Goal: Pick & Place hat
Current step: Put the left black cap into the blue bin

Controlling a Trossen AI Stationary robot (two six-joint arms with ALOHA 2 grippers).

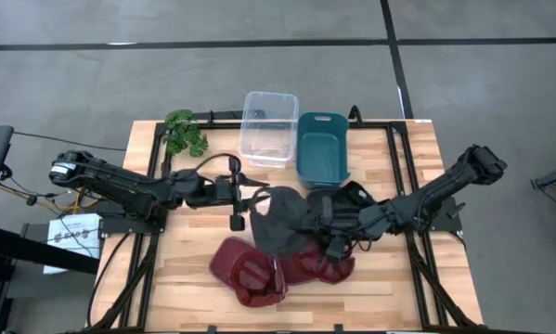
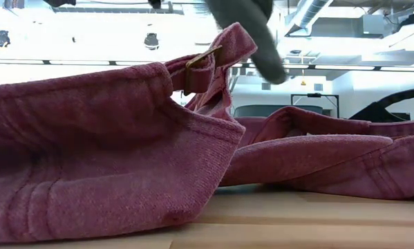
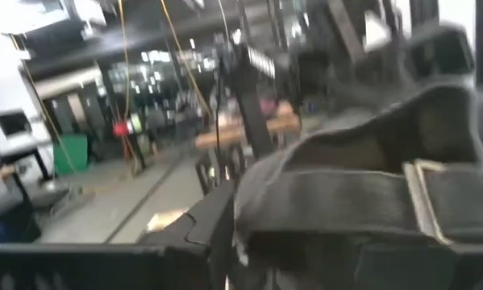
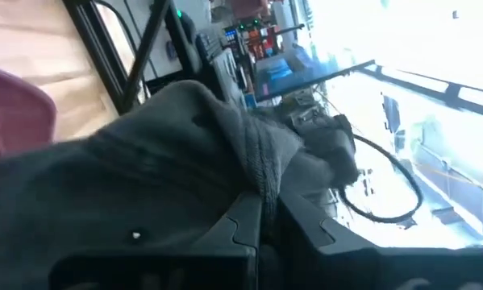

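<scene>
Wood-slat table (image 1: 398,288) on a black frame, sitting on grey concrete floor with dark lines running across it. Behind the table the low view shows a bright room with ceiling ducts and a doorway.

The dark grey hat (image 1: 279,221) is lifted above the middle of the table, held up by the right arm alone. The left gripper (image 1: 243,197) is open beside the hat's left edge by the strap and buckle; the right gripper (image 1: 316,219) is clamped on its right side, cloth bunched between the fingers.

Two maroon hats (image 1: 279,267) lie on the near part of the table. At the far edge there's a clear plastic bin (image 1: 268,128), a teal bin (image 1: 322,147) just right of it, and a green plant sprig (image 1: 185,132) to the left.

Some white paper (image 1: 73,232) lies off the left side, print too small to read.
</scene>
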